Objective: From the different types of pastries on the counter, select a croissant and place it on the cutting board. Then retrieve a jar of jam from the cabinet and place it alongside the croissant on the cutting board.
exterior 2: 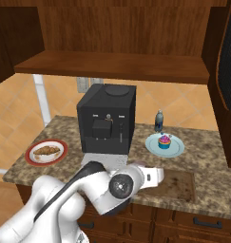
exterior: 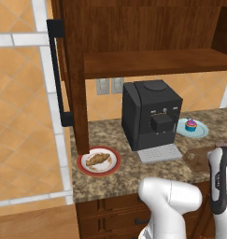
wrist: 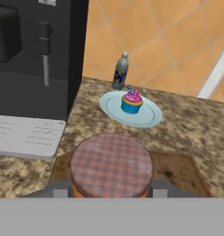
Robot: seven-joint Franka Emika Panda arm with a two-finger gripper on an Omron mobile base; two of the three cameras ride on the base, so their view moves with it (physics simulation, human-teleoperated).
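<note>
Reddish-brown checked cloth pattern covers the lid of the jar of jam [wrist: 111, 167], which sits squat with an orange band of contents showing just under the lid. No writing can be read on it, nor on the black coffee machine [exterior 2: 106, 119], whose front markings are too small to make out. The jar sits between the two dark fingertips of the pincer [wrist: 110, 192], which is closed on its sides, one grey tip touching each flank. Jar and pincer hang over the brown wooden cutting board [exterior 2: 179, 186], which lies on the speckled granite counter [exterior 2: 209, 156] just to the right of the coffee machine's grey drip tray. Behind the board, a cupcake with pink-purple frosting [exterior 2: 164, 141] stands on a pale blue plate [exterior 2: 175, 149], with a small dark bottle [exterior 2: 158, 120] beyond it. Left of the coffee machine, the golden-brown croissant [exterior: 98, 159] lies on a red-rimmed white plate [exterior: 114, 166], beside the open cabinet door [exterior: 74, 70] with its black bar handle.
</note>
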